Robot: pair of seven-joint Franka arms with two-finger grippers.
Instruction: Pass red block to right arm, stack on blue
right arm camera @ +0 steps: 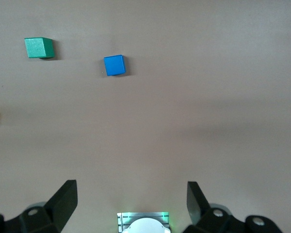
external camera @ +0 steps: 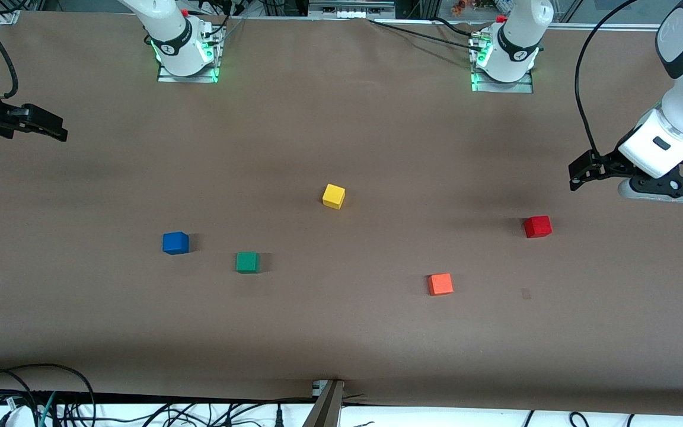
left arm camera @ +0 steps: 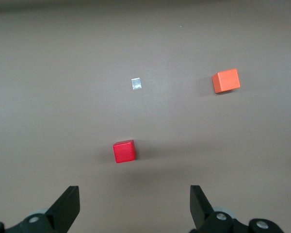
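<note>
Both grippers hang empty with jaws spread wide: the left gripper [external camera: 578,173] over bare table near the red block [external camera: 538,226], the right gripper [external camera: 51,127] at the right arm's end of the table [external camera: 341,344]. Five cubes lie on it, one of each colour. Taking the red block as landmark, the orange block [external camera: 440,284] sits nearer the front camera, while the yellow block [external camera: 334,196], green block [external camera: 247,262] and blue block [external camera: 175,243] lie well apart from it toward the right arm's end. The red block is a cube with no long axis, resting flat and slightly rotated. Only the left wrist view shows a pale tape scrap [left arm camera: 136,84] clearly.
</note>
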